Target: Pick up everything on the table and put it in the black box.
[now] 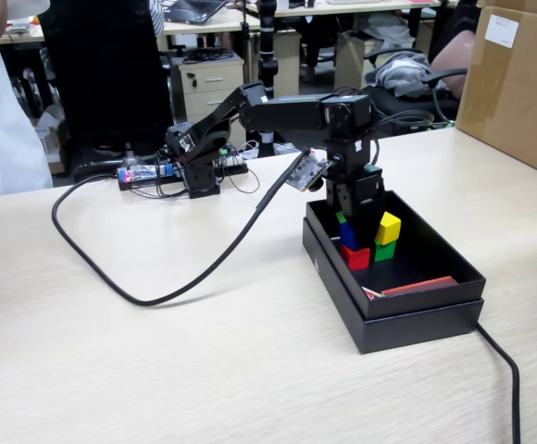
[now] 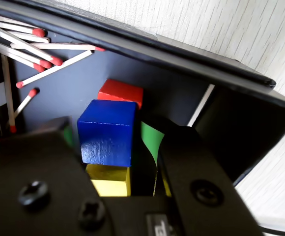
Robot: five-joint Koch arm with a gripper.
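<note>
Jaws open around blue cube (image 2: pixel 107 132) inside black box (image 1: pixel 407 319).

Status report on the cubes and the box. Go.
End effector down inside black box, open around blue cube. Red, yellow, green cubes already in box. Matches in box corner; nothing blocking.

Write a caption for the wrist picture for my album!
Small blue cube between the open fingers of the black tool over yellow, green and red cubes, beside matchsticks in the matte black box.
</note>
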